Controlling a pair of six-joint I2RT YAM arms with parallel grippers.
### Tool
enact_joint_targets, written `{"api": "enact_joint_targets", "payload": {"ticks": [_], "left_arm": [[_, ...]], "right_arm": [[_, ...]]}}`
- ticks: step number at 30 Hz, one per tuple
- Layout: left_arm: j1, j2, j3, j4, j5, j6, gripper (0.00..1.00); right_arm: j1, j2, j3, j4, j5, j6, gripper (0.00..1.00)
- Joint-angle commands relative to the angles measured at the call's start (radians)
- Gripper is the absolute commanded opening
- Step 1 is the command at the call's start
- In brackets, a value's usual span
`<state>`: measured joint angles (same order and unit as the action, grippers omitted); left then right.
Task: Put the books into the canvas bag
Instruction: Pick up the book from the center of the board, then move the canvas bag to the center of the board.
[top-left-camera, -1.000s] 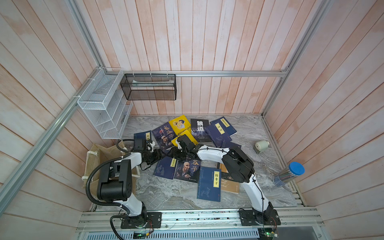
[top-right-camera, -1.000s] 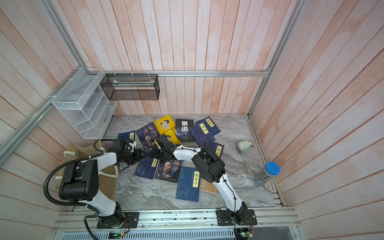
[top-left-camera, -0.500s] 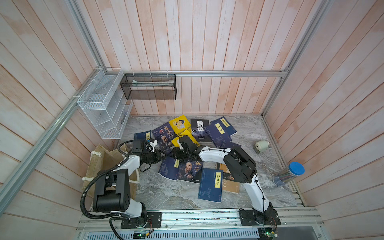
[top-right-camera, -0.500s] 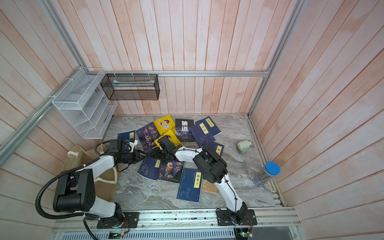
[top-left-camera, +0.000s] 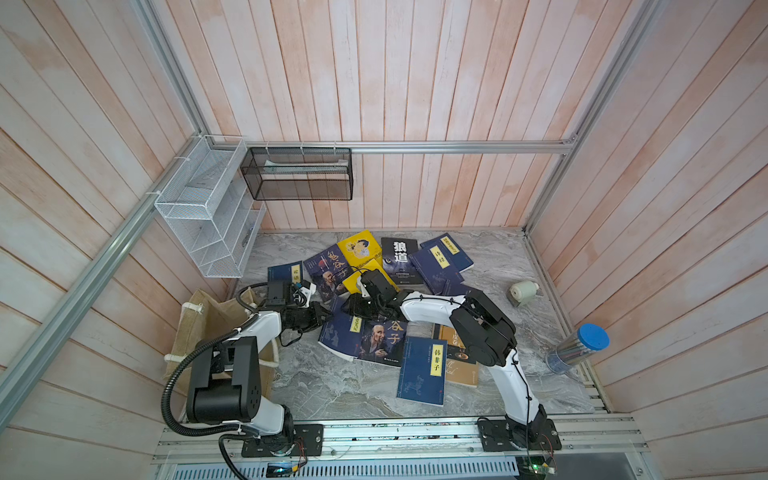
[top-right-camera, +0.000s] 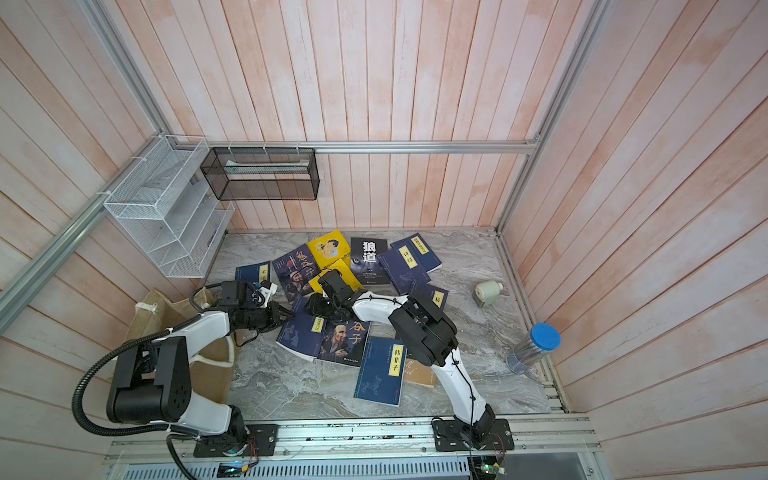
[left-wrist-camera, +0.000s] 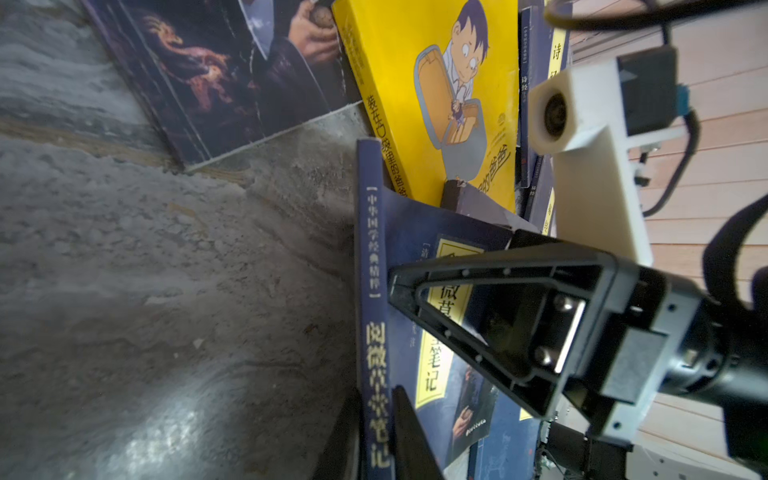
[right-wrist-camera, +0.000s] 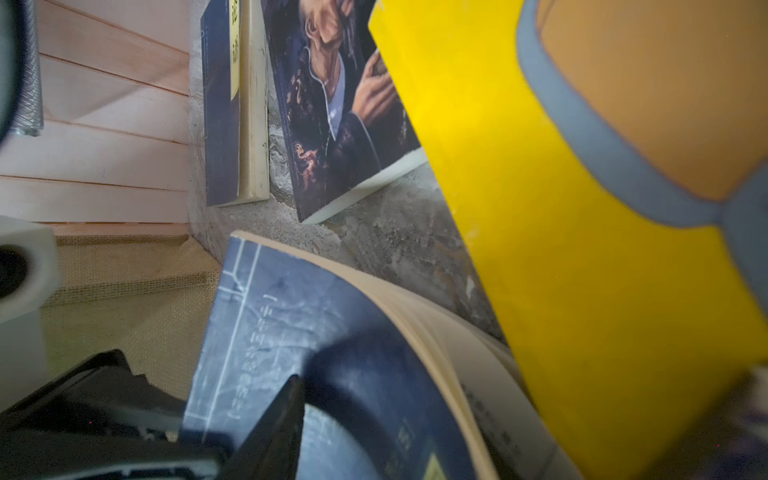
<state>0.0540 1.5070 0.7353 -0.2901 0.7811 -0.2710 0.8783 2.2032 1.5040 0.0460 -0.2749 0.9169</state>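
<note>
OK. Surface (top-left-camera: 332, 386) carries the canvas bag (top-left-camera: 199, 328), with books (top-left-camera: 399, 257) scattered beyond the bag. Navy book (left-wrist-camera: 411, 232) sits just beside the bag, spine toward it, long axis along the bag's side. Left gripper (left-wrist-camera: 374, 436) fingers pinch the spine. Right gripper (top-left-camera: 351, 305) fingers: cannot tell. Probably best to hold firm and lift spine-first over the bag's rim.

Pale pink wooden plank walls (top-left-camera: 395, 83) close in three sides, framed by grey metal rails (top-left-camera: 457, 146). A white wire rack (top-left-camera: 199, 208) hangs on the left wall, and a black mesh basket (top-left-camera: 299, 174) hangs beside it on the back wall. The worktop (top-left-camera: 332, 386) is grey veined stone, evenly lit.
</note>
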Motion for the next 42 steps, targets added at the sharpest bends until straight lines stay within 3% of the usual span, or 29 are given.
{"api": "enact_joint_targets", "payload": {"ticks": [1,4,13,17,21,25,29,36,39,42], "left_arm": [[-0.016,-0.069,-0.006,-0.018,0.041,0.000,0.09],[-0.017,-0.140,-0.001,-0.040,0.004,-0.003,0.00],[-0.017,-0.418,0.119,-0.140,-0.159,-0.048,0.00],[-0.016,-0.478,0.237,-0.214,-0.245,-0.050,0.00],[-0.017,-0.512,0.403,-0.358,-0.406,0.001,0.00],[-0.017,-0.553,0.550,-0.467,-0.642,0.057,0.00],[-0.017,-0.595,0.682,-0.547,-0.956,0.151,0.00],[-0.017,-0.695,0.721,-0.593,-1.344,0.260,0.00],[-0.016,-0.727,0.655,-0.647,-1.416,0.261,0.00],[-0.016,-0.742,0.604,-0.763,-1.361,0.145,0.00]], "right_arm": [[-0.004,-0.101,-0.043,-0.075,0.122,-0.080,0.51],[-0.004,-0.173,-0.069,-0.093,0.169,-0.119,0.53],[-0.001,-0.410,-0.152,-0.128,0.276,-0.181,0.57],[-0.001,-0.480,-0.152,-0.160,0.306,-0.200,0.57],[-0.001,-0.513,-0.127,-0.176,0.319,-0.232,0.57],[-0.001,-0.493,-0.074,-0.168,0.292,-0.274,0.57],[0.029,-0.457,-0.017,-0.161,0.267,-0.318,0.57],[0.140,-0.369,0.142,-0.251,0.214,-0.243,0.57],[0.201,-0.286,0.253,-0.280,0.186,-0.257,0.58],[0.247,-0.179,0.393,-0.344,0.165,-0.266,0.59]]}}
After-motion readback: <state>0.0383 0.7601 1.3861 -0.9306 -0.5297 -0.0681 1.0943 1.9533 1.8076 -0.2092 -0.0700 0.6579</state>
